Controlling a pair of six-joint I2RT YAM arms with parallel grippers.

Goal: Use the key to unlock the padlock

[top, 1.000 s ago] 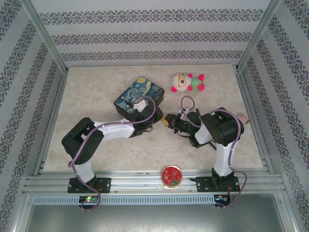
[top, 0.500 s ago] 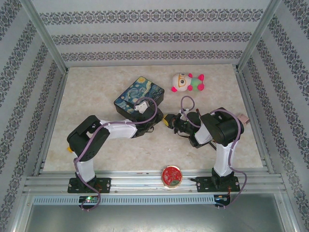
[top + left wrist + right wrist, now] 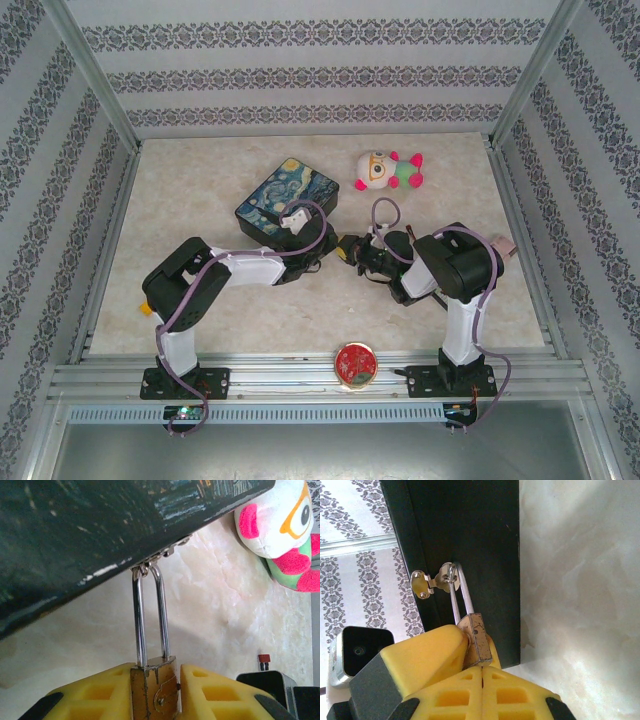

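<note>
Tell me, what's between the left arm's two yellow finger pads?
The small brass-coloured padlock, its silvery shackle hooked on the dark tin box. The left wrist view shows it, with a yellow pad on each side.

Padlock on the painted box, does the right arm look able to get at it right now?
Probably yes. The shut right gripper sits right at the padlock's free end. The left gripper holds its sides and the box lies behind it, but nothing stands between.
</note>
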